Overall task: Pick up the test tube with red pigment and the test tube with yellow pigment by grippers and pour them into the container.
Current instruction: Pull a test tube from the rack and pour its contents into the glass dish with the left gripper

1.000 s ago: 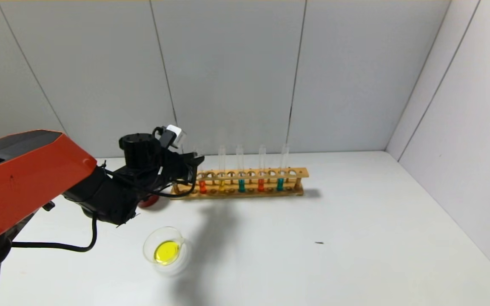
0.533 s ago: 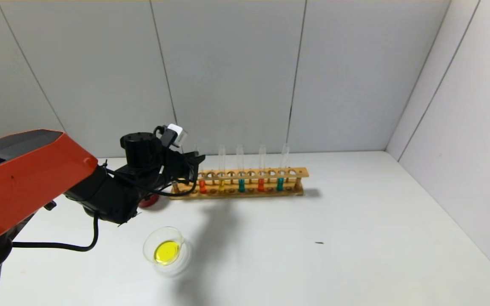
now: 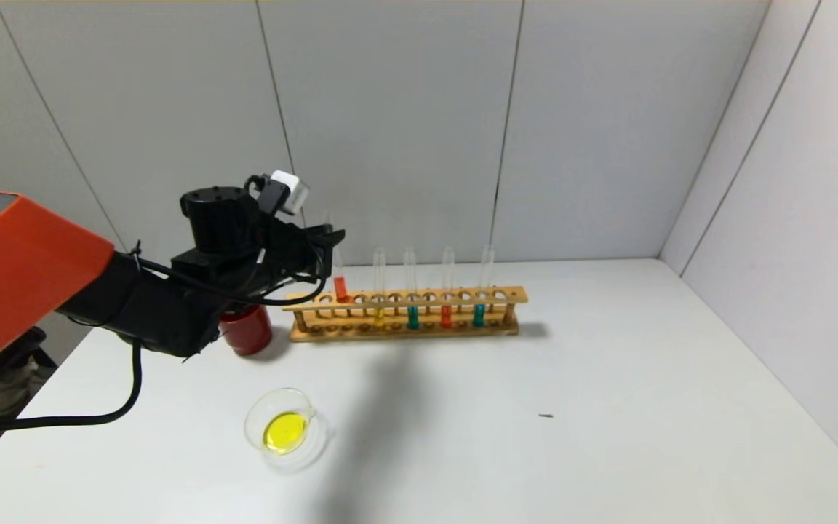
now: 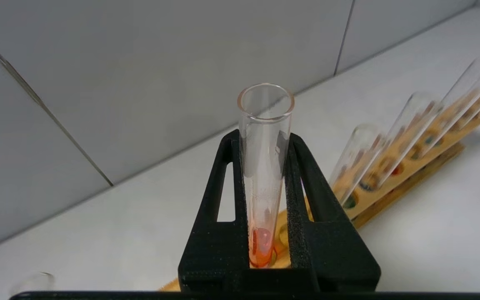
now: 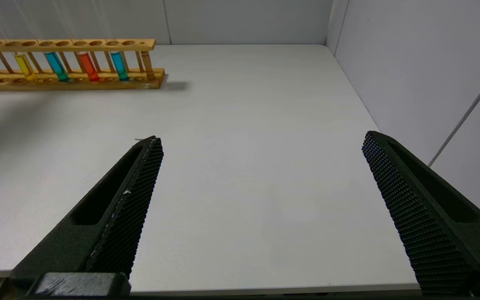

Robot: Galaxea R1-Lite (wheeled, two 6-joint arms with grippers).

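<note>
My left gripper (image 3: 331, 244) is shut on the test tube with red pigment (image 3: 340, 287) and holds it upright over the left end of the wooden rack (image 3: 513, 295). The tube's base hangs at about the height of the rack's top rail. In the left wrist view the tube (image 4: 265, 166) stands between the two black fingers (image 4: 227, 175) of the gripper (image 4: 265, 139). The test tube with yellow pigment (image 3: 379, 315) stands in the rack. The clear container (image 3: 284, 429) sits on the table nearer me, with yellow liquid in it. My right gripper (image 5: 263, 139) hangs open above bare table.
A second red tube (image 3: 446, 315) and two teal tubes (image 3: 412, 316) (image 3: 479, 314) stand in the rack. A dark red cup (image 3: 246, 330) is just left of the rack. Grey walls close the back and right side.
The left gripper has risen and drawn the red tube up out of its rack hole. The arm lifted too, uncovering the red cup.
</note>
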